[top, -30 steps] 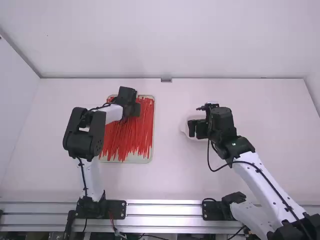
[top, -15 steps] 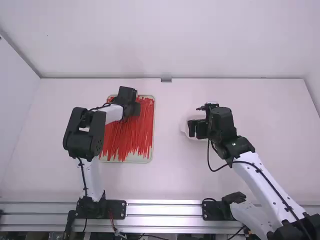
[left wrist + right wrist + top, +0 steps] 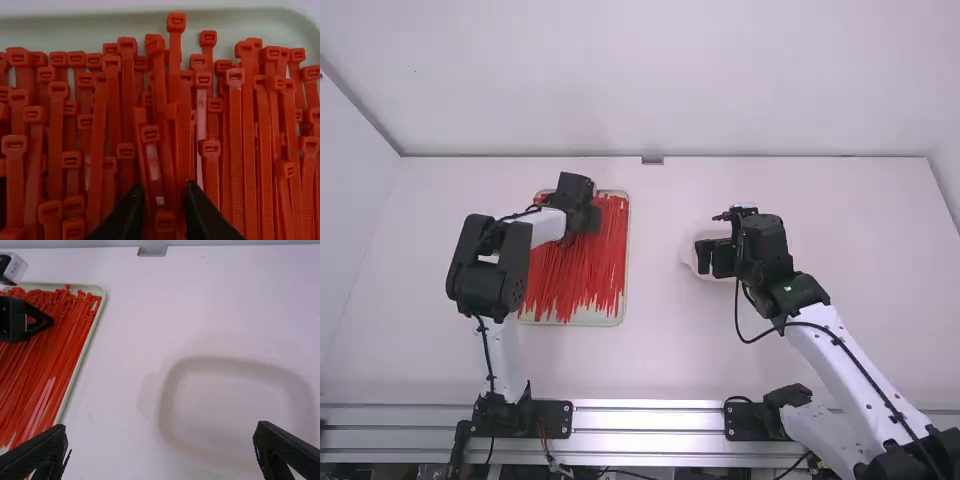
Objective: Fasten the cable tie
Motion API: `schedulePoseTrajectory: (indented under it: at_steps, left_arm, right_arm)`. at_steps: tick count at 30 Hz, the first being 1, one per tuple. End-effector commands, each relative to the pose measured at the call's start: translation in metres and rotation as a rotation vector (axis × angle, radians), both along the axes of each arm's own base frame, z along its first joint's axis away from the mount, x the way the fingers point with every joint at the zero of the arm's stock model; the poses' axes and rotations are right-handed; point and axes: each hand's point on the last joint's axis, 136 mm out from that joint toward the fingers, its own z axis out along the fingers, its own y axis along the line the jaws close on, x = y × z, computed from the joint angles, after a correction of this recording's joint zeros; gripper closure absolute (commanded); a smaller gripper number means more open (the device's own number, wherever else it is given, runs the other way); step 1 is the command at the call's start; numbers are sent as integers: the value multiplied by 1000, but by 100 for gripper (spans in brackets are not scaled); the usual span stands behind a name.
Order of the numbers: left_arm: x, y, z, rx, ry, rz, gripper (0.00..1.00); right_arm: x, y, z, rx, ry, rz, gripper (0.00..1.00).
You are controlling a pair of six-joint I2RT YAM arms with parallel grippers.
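Observation:
A heap of red cable ties (image 3: 582, 270) fills a pale green tray (image 3: 624, 300) left of the table's middle. My left gripper (image 3: 588, 218) is lowered into the far end of the heap. In the left wrist view its black fingertips (image 3: 131, 212) stand close together, with a few cable ties (image 3: 165, 150) lying between them near their heads. My right gripper (image 3: 706, 256) hovers over a clear plastic container (image 3: 165, 390) right of the tray, with its fingers (image 3: 35, 455) spread wide and nothing between them. The right wrist view also takes in the left gripper (image 3: 22, 322) on the ties.
A small grey bracket (image 3: 652, 158) sits at the table's far edge. White walls close off the left and far sides. Bare tabletop lies to the right of the container (image 3: 691, 262) and in front of the tray.

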Motion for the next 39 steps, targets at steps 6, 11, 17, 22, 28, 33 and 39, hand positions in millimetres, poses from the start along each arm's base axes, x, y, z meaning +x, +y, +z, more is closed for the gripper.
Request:
schedulePoseTrajectory:
  at_steps: [6,11,17,22,28,33,39]
  left_arm:
    - [14,-5,27,-5,-61,-12,68]
    - [16,-7,35,12,-43,-8,67]
    - [14,-8,41,38,-13,1,68]
    - [6,-7,34,27,24,18,73]
    - [-3,-1,21,32,39,34,76]
    - [-5,4,15,54,30,50,75]
    - [-6,8,12,72,28,62,78]
  right_arm:
    - [-2,1,-4,-3,9,2,1]
    - [-2,1,-4,-1,10,0,1]
    - [-2,1,-4,-1,9,0,1]
    - [-2,1,-4,-2,10,1,1]
    - [-3,0,-5,-4,16,1,1]
    - [-3,0,-5,-5,16,2,1]
    - [-3,0,-6,-5,20,0,1]
